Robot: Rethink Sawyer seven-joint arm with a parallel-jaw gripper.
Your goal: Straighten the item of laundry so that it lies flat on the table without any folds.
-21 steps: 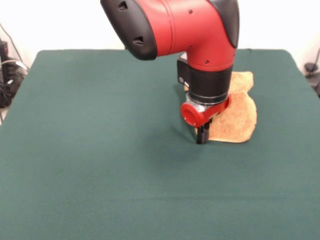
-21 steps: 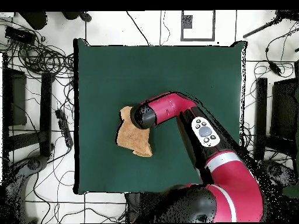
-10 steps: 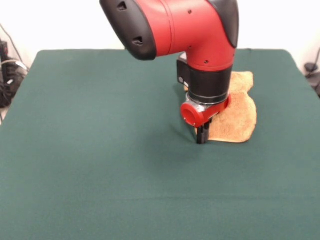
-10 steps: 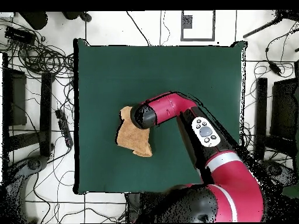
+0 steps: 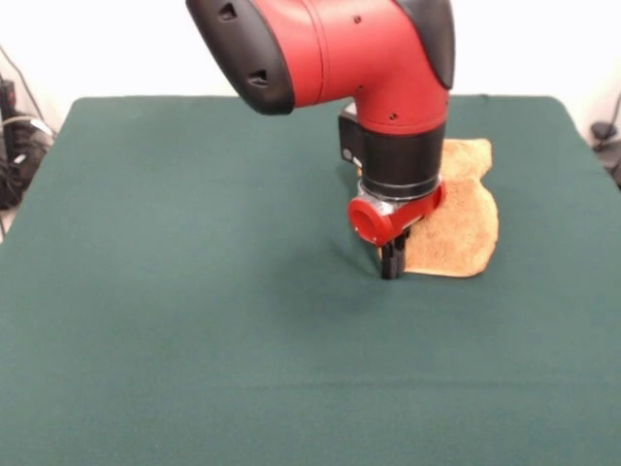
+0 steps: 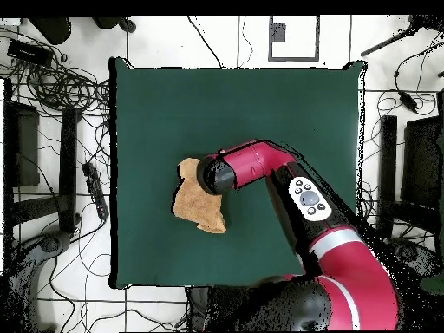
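— What is lying nearest the camera in the front view?

— Only bare table [image 5: 194,369], a dark green cloth top that is stretching out in front of the gripper [image 5: 391,264] and off to both sides of it.

— And the gripper itself?

— It is pointing straight down, its black tips reaching the table surface right at the near corner of the towel [image 5: 456,218]. The fingers are showing as one dark stub, so I cannot tell whether they are closed on the cloth or merely touching it.

— Where is the towel sitting, then?

— Just behind the gripper and off to one side of it, running away from the tips towards the far edge of the table. It is golden-orange and terry, and it is not lying flat: the outline is uneven, with a bulging edge on the side away from the gripper and a raised fold near its far end.

— What is standing over it?

— The arm [image 5: 388,68], red and black, is coming down from above and covering part of the towel's nearer side.

— Is the overhead view adding anything?

— There the towel [image 6: 195,208] is showing as a crumpled, irregular patch, with the arm's black end [image 6: 217,176] sitting over one of its corners. The gripper is hidden under it.
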